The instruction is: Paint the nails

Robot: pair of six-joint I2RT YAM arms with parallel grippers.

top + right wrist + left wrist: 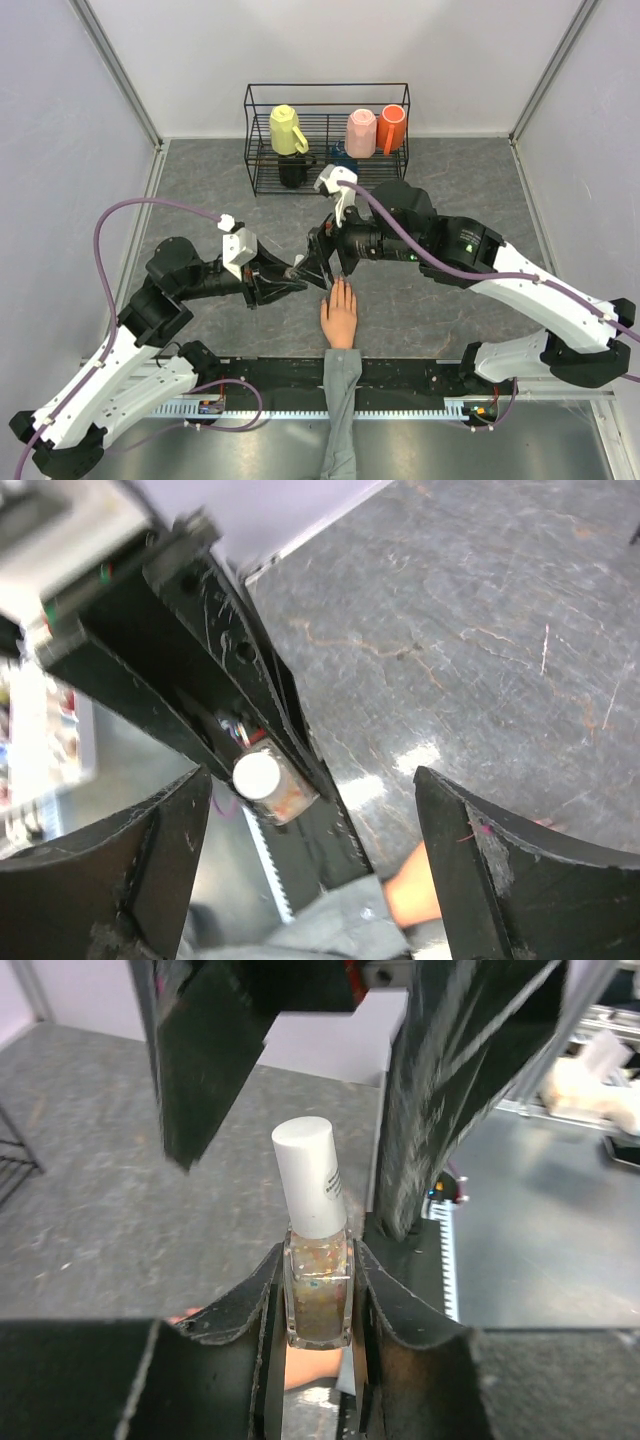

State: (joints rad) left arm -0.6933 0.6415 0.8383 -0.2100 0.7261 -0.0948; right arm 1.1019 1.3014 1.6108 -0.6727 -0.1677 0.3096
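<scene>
The peach mannequin hand (340,312) lies palm down with its grey sleeve (341,395) toward the near edge; its nails are too small to make out. My left gripper (297,270) is shut on a nail polish bottle (318,1295) with a glittery glass body and a white cap (309,1175), held sideways just left of the fingertips. My right gripper (322,258) is open, with its fingers (205,1055) either side of the cap and apart from it. In the right wrist view the cap (257,775) shows between my wide-open gripper (312,780), with part of the hand (412,892) below.
A black wire rack (262,140) stands at the back with a yellow mug (286,130), a pink mug (361,132), an orange mug (392,128) and a black mug (294,170). A metal rail (420,405) runs along the near edge.
</scene>
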